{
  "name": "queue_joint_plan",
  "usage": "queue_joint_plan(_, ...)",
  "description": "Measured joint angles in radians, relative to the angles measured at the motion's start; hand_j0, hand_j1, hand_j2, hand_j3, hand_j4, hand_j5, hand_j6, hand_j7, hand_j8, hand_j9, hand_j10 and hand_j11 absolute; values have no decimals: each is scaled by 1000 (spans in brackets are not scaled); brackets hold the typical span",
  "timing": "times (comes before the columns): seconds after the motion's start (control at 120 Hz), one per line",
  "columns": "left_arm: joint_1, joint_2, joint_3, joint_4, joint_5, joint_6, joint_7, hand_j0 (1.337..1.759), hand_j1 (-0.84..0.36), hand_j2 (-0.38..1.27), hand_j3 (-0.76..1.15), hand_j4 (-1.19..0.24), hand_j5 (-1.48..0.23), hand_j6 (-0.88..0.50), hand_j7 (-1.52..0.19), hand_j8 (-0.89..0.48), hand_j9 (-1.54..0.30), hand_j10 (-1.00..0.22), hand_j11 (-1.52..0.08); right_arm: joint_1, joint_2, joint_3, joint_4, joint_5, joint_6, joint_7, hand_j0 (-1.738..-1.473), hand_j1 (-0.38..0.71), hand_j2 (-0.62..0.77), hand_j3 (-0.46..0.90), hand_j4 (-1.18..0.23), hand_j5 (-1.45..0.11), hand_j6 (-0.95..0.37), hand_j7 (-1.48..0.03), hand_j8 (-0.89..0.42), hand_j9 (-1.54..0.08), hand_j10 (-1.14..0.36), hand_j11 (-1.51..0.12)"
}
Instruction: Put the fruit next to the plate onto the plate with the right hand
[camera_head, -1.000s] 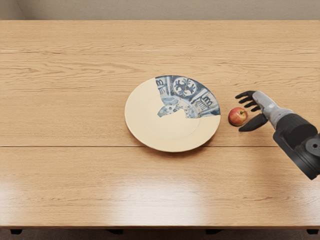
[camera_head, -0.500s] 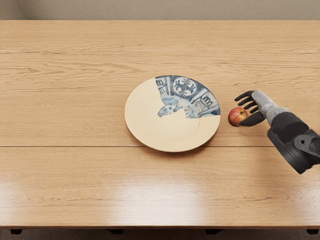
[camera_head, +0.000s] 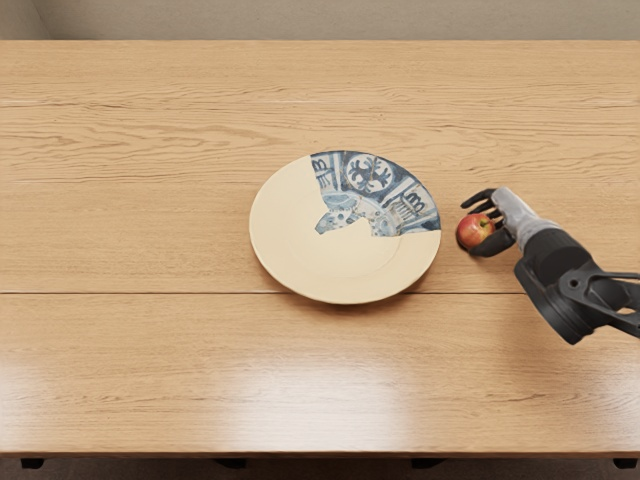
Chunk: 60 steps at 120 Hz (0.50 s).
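We see the right hand (camera_head: 496, 218), fingers clamped round the apple (camera_head: 471, 231) (not yet lifted) for a short carry; the plate (camera_head: 300, 250) lies just beside.

No word, number, brand or sign can be read anywhere in the head view. The only marking is a blue-and-white ornament on the far part of the plate (camera_head: 300, 240), just left of the right hand (camera_head: 502, 220) that grips the apple (camera_head: 472, 230). Its shapes look like pattern, not legible letters.
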Motion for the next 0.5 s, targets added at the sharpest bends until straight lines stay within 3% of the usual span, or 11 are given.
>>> queue_joint_plan(0.083,0,0,0,0,0,0,0,1658,62,48,0,-240,-311,-240,-311,-240,-311,-240,-311,-3,3,0,-5,-3,1,0,-1658,217,-64,0,-489,-604,-467,-620,-474,-590,-188,-946)
queue_joint_plan(0.183,0,0,0,0,0,0,0,1658,62,48,0,-240,-311,-240,-311,-240,-311,-240,-311,-3,4,0,-7,-5,2,0,-1656,252,-13,0,-539,-672,-420,-687,-478,-594,-207,-940)
queue_joint_plan(0.225,0,0,0,0,0,0,0,1658,62,48,0,-240,-311,-240,-311,-240,-311,-240,-311,-2,2,0,-7,-3,2,0,-1656,264,17,0,-556,-703,-398,-714,-527,-516,-238,-900)
queue_joint_plan(0.3,0,0,0,0,0,0,0,1658,62,48,0,-240,-311,-240,-311,-240,-311,-240,-311,3,-7,0,-3,2,3,0,-1656,272,83,0,-581,-749,-404,-752,-507,-649,-418,-644)
queue_joint_plan(0.5,0,0,0,0,0,0,0,1658,62,48,0,-240,-311,-240,-311,-240,-311,-240,-311,45,-84,1,42,33,0,-17,-1656,264,219,0,-619,-819,-456,-811,-515,-779,-559,-777)
